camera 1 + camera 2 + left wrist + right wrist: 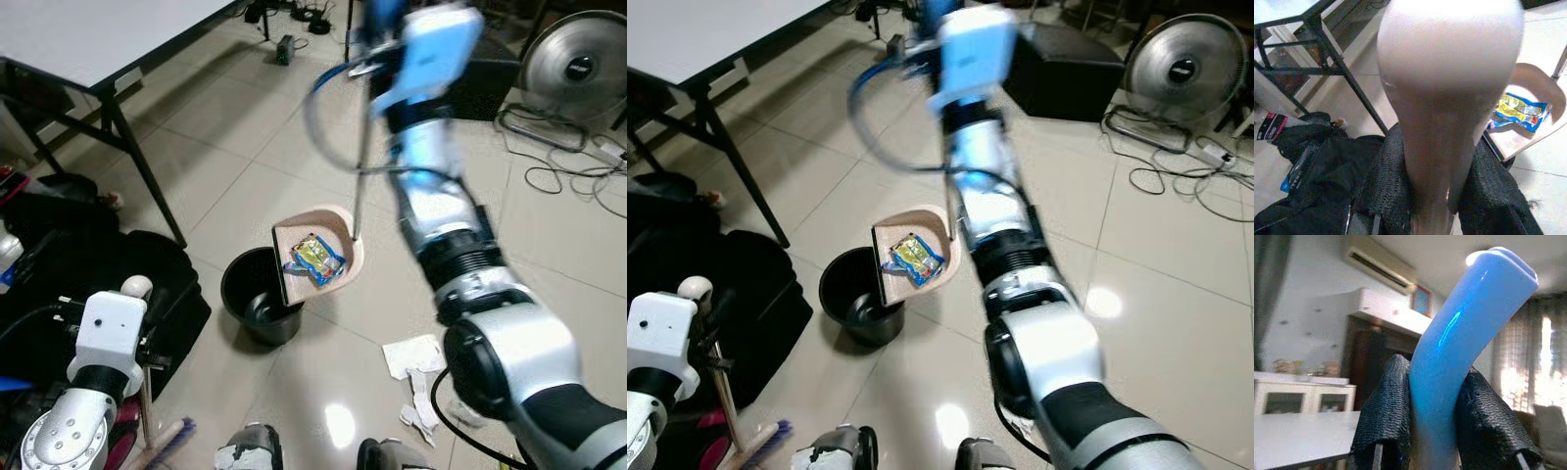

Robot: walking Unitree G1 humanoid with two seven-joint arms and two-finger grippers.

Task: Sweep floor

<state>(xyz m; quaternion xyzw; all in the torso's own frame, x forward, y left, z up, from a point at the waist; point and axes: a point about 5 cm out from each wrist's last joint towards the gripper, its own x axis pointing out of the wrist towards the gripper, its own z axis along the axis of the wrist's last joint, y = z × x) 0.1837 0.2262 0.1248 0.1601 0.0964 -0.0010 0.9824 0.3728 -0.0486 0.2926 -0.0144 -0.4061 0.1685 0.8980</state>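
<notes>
Dustpan (328, 250) tan, tilted | yellow-blue wrapper (316, 258) inside | over black bin (257, 294)

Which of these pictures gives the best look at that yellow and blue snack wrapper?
The left wrist view: the yellow and blue snack wrapper is closest there, lying on the tan dustpan, though the pale broom handle blocks much of the picture. Both eye views show it smaller, above the black bin.

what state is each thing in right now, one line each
dustpan: tilted over the bin, wrapper on it
snack wrapper: on the dustpan, not yet in the bin
black bin: upright, open
right tool: shut on blue dustpan handle
left tool: shut on broom handle
paper scraps: on the floor, unswept
</notes>
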